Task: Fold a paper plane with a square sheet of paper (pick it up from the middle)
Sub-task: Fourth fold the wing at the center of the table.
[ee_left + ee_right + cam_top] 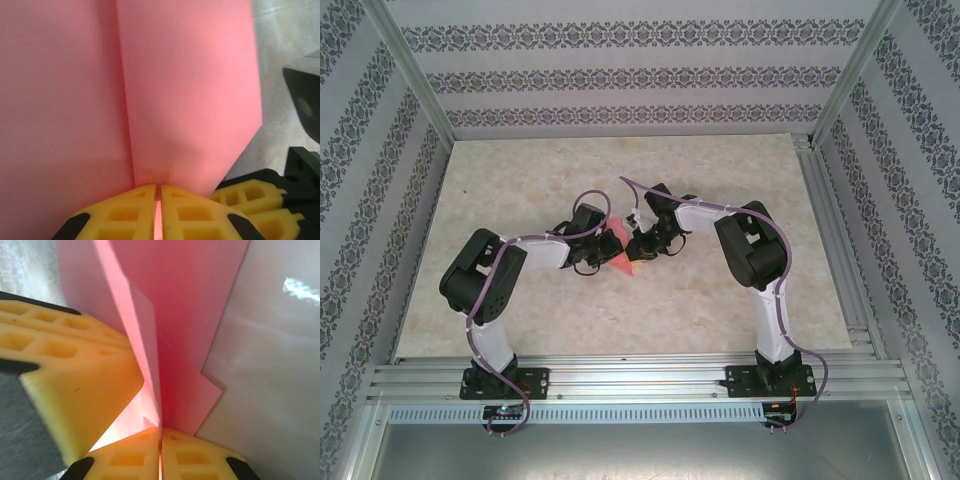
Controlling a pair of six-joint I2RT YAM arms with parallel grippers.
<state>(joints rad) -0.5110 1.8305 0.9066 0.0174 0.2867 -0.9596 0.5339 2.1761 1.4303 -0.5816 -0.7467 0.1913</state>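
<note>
The square sheet of paper (623,262) is pink-red and folded into layers, held above the middle of the table between both grippers. In the left wrist view the paper (190,100) stands up with a lengthwise crease, and my left gripper (158,190) is nearly closed on its lower edge. In the right wrist view several folded layers of the paper (185,315) fan out from my right gripper (160,431), which is shut on them. From above, the left gripper (608,245) and right gripper (640,245) nearly touch. A pointed tip of the paper hangs toward the near edge.
The beige marbled table (720,300) lies open all round the two grippers. Patterned walls and metal frame rails enclose it. The right gripper's yellow fingers (252,196) sit close beside the left ones, and a left yellow finger (75,380) crowds the right wrist view.
</note>
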